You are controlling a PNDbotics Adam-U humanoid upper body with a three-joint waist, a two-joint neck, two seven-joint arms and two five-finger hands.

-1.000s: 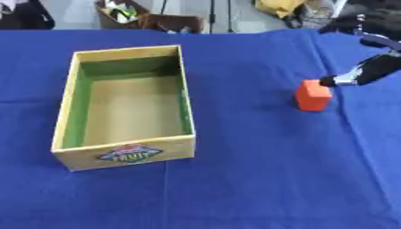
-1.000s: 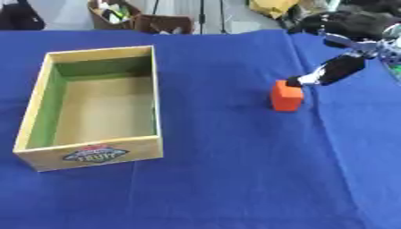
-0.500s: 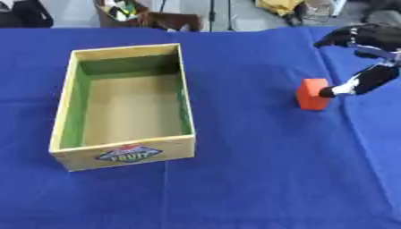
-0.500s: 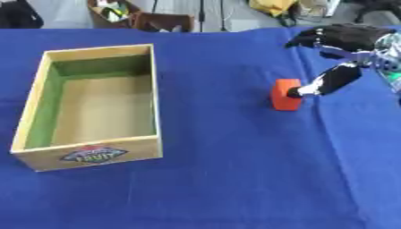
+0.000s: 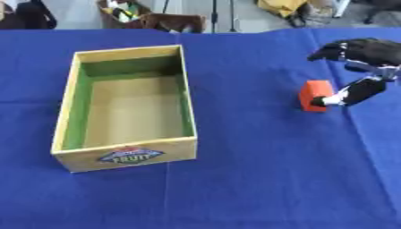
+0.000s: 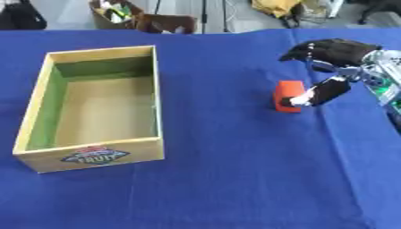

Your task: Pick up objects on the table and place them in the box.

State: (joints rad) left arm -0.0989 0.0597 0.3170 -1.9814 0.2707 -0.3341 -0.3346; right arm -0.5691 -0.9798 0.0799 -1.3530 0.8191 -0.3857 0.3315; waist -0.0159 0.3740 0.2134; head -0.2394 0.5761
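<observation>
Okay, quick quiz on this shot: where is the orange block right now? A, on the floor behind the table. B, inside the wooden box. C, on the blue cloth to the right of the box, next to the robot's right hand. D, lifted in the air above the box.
C: the orange block sits on the blue cloth, well right of the wooden box, with the right hand at its right side; nothing lies inside the box.

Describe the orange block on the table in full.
The orange block is a small, plain, boxy piece with matte faces. It stands on the blue cloth, well right of the wooden box. The right hand reaches it from the right: the thumb tip is in front of its near face, and the curled fingers hover above it.
</observation>
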